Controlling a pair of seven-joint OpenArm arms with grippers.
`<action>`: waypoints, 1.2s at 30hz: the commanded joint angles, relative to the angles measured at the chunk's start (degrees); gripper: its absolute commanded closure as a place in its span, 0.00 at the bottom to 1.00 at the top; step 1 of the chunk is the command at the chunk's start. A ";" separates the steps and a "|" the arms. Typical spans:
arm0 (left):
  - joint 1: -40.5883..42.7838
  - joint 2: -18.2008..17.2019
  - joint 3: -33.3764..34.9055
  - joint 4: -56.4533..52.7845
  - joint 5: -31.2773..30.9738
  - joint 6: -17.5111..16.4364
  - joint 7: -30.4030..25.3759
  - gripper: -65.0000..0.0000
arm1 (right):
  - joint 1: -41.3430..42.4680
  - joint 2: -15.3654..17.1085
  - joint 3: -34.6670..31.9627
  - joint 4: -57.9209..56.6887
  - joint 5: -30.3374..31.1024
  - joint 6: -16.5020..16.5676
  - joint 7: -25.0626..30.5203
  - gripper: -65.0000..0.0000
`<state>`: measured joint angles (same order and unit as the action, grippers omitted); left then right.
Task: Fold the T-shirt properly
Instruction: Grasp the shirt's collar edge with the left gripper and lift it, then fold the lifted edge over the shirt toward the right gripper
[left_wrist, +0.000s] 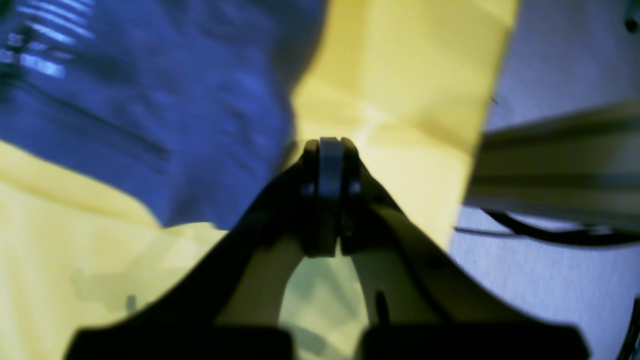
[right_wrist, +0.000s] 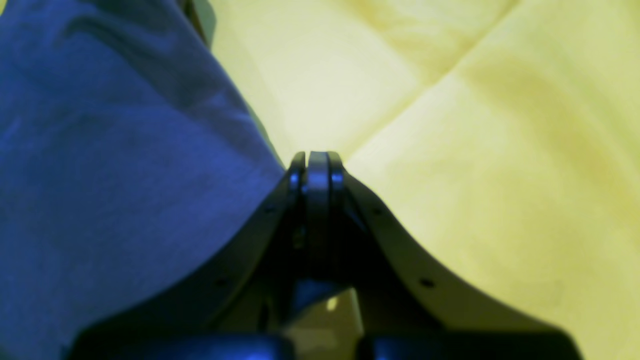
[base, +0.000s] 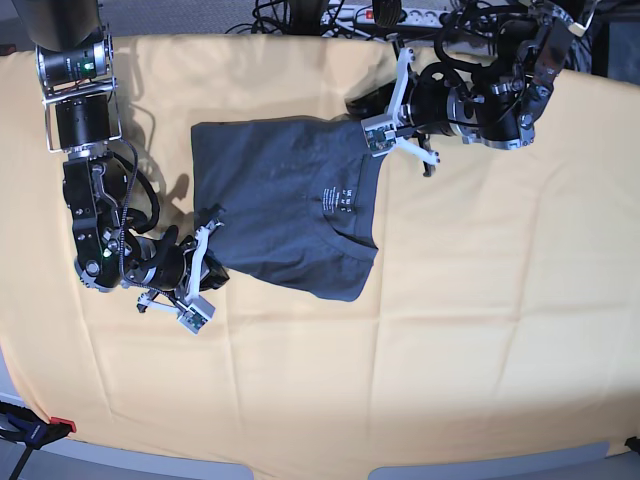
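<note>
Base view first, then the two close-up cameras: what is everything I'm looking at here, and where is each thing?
T-shirt: one, dark blue-grey, partly folded, middle of the table, pale label showing.
Table cloth: one, yellow-orange, creased, covers the whole table.
Cables and power strip: a tangle, dark and white, beyond the far edge.
Left gripper: one, black and white, at the shirt's far corner, jaws shut.
Right gripper: one, black and white, at the shirt's near corner on the opposite side, jaws shut.
</note>
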<state>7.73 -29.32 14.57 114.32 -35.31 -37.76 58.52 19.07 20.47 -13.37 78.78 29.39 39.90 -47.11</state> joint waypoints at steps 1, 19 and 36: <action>-0.44 -0.31 -0.33 0.28 -0.68 0.11 -1.25 1.00 | 1.68 0.52 -0.17 0.92 0.20 0.10 1.22 1.00; -2.84 6.60 -0.33 -8.55 4.13 -1.20 -5.29 1.00 | 1.70 3.69 -5.84 0.92 0.02 0.10 -3.82 1.00; -25.70 12.17 -0.33 -52.68 19.34 -1.60 -47.30 1.00 | -5.44 10.05 -5.77 1.66 26.56 0.10 -15.96 1.00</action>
<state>-17.26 -16.88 14.24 61.14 -17.65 -40.01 8.86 13.26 30.00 -19.05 79.88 56.18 39.68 -61.91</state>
